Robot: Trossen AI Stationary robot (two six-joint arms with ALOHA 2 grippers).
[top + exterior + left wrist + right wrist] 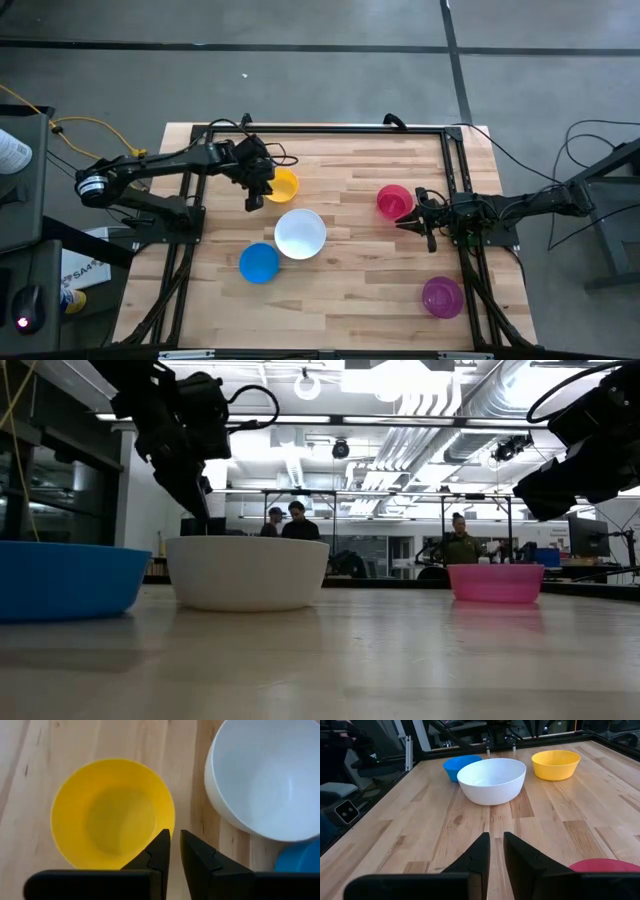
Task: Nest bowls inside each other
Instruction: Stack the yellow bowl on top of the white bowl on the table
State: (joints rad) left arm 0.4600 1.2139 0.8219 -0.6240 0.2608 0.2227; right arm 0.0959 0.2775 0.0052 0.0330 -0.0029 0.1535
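Five bowls rest upright on their bases on the wooden table: yellow (284,185), white (300,233), blue (259,262), pink-red (393,199) and purple (442,296). My left gripper (175,839) slants down over the yellow bowl (112,815), above the part of its rim that faces the white bowl (265,775). Its fingers are a narrow gap apart with nothing between them. My right gripper (408,220) waits just on the near side of the pink-red bowl (605,865). It is also narrowly open and empty, and points level across the table at the white bowl (492,780).
A black metal frame (455,160) runs along the table's far and side edges, and both arm bases stand on it. Bare wood lies between the white bowl and the pink-red bowl. People (290,520) stand in the room beyond the table.
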